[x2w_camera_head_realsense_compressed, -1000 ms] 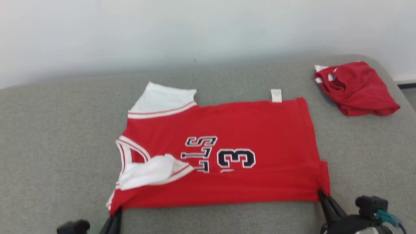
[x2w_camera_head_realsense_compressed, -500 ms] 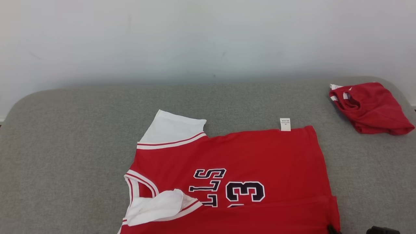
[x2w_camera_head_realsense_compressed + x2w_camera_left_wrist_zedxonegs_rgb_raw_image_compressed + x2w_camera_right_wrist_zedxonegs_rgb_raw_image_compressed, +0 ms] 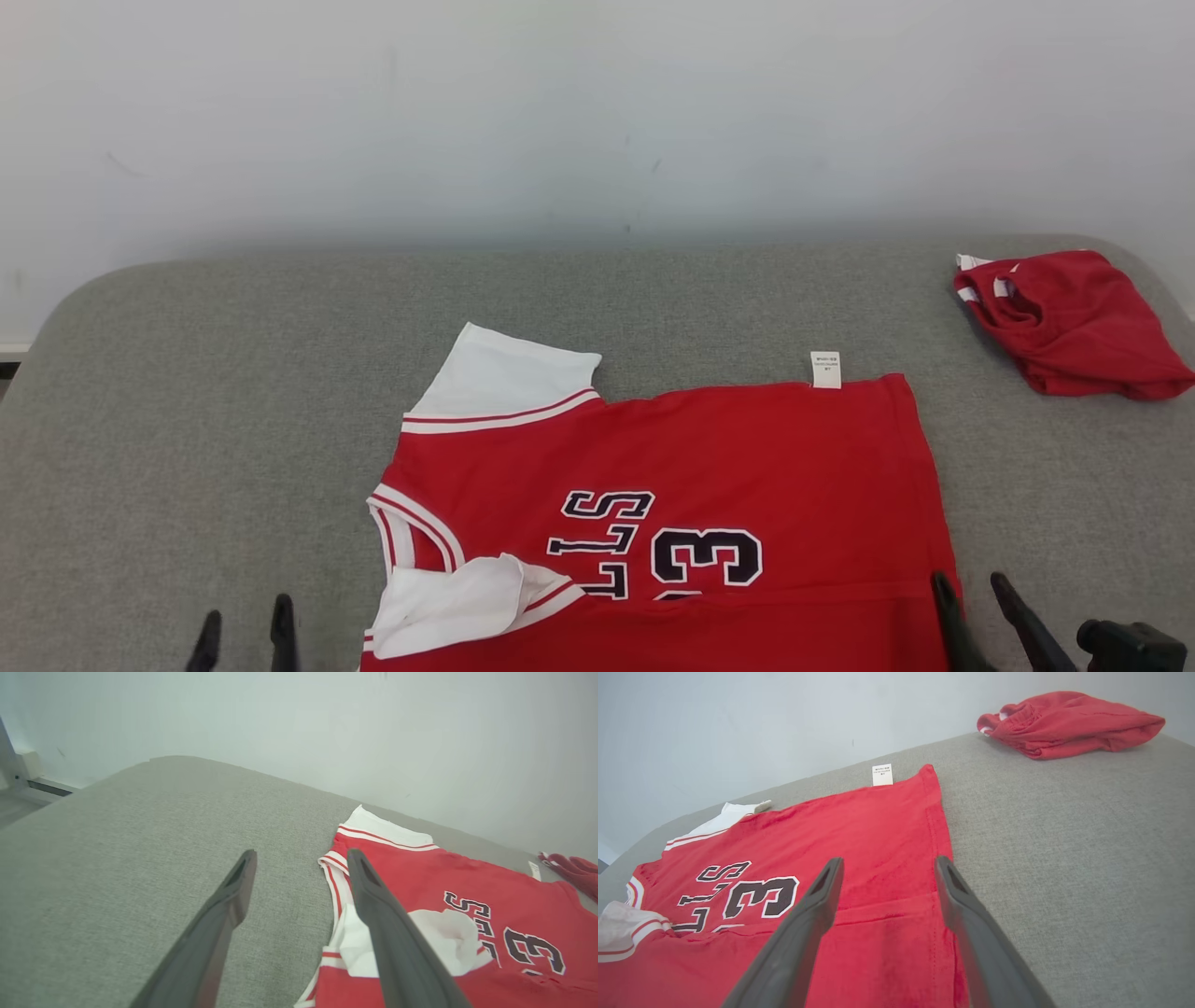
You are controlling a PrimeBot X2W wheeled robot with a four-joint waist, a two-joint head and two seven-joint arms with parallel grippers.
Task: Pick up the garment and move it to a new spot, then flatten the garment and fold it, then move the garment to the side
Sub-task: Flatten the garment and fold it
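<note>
Left gripper [image 3: 245, 635] [image 3: 301, 858] is spread wide with nothing in it. It sits over bare grey cushion [image 3: 187, 420] just off the collar end of the red jersey [image 3: 700, 448] [image 3: 397, 872] [image 3: 859, 826]. Right gripper [image 3: 969, 597] [image 3: 889, 863] is also spread and empty, at the jersey's hem-end near corner. One finger is over the red cloth and the other is by the hem edge; I can't tell if either touches. I see the jersey lying flat on the cushion, collar toward my left and hem toward my right. Its near strip is doubled over the body, cutting off the lower part of the lettering. The near white sleeve [image 3: 448, 602] is flopped onto the chest and the far white sleeve [image 3: 504, 378] lies flat. A care label [image 3: 825, 370] [image 3: 882, 774] pokes out of the far edge. A bundled red garment [image 3: 1074, 327] [image 3: 1069, 716] sits well apart, beyond the jersey's far hem corner.
</note>
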